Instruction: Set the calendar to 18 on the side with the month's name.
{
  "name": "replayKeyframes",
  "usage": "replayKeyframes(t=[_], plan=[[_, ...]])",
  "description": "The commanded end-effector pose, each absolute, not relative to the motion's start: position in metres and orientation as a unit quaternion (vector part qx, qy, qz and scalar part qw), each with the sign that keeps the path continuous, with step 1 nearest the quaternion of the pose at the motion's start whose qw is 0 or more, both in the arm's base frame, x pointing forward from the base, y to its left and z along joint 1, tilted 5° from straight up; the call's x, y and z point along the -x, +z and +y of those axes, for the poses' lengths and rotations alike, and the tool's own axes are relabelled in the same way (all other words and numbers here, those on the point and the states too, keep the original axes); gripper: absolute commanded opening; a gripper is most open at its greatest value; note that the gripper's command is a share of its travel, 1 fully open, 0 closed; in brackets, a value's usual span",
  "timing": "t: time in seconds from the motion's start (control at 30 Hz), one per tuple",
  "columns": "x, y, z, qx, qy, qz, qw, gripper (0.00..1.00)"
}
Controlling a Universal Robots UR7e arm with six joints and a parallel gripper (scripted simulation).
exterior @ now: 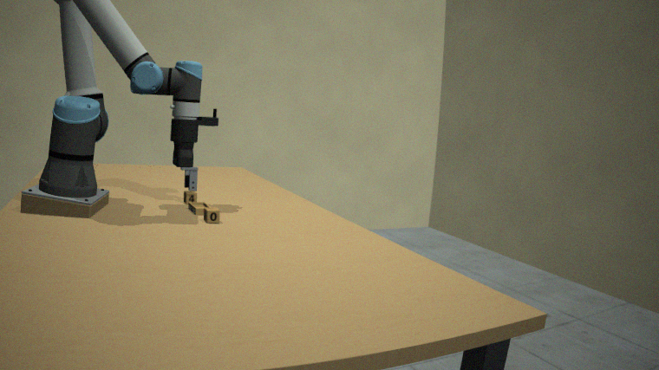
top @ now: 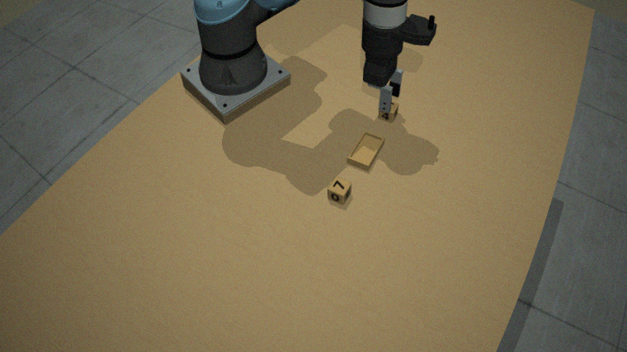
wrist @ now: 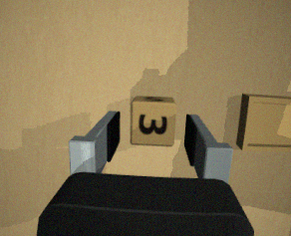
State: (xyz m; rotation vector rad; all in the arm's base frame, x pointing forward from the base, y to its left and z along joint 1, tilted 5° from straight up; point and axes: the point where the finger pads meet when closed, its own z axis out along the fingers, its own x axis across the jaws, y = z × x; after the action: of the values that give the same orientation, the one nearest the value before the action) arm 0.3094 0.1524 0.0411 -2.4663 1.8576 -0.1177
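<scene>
A small wooden cube (top: 387, 114) stands on the table behind the tray, with a 4 on its side; it also shows in the exterior view (exterior: 190, 197). In the wrist view its top face reads 3 (wrist: 153, 121). My gripper (top: 389, 96) is open and empty just above this cube, fingers straddling it from above (wrist: 153, 141). The empty wooden tray (top: 366, 150) lies flat on the table and shows at the right edge of the wrist view (wrist: 271, 120). A second cube (top: 339, 190) (exterior: 212, 215) stands in front of the tray, with 7 on top and 0 on its side.
The robot base (top: 233, 77) stands to the left of the tray on its plate. The arm casts a wide shadow over the tray and cubes.
</scene>
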Motion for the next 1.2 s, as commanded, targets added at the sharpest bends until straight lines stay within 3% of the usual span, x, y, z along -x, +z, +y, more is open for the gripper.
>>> replayKeyframes(t=[0.0,1.17], plan=[[-0.310,0.041,0.152,0.798,-0.038,0.601,0.026,0.90],[-0.312,0.014,0.152,0.798,-0.038,0.601,0.026,0.90]])
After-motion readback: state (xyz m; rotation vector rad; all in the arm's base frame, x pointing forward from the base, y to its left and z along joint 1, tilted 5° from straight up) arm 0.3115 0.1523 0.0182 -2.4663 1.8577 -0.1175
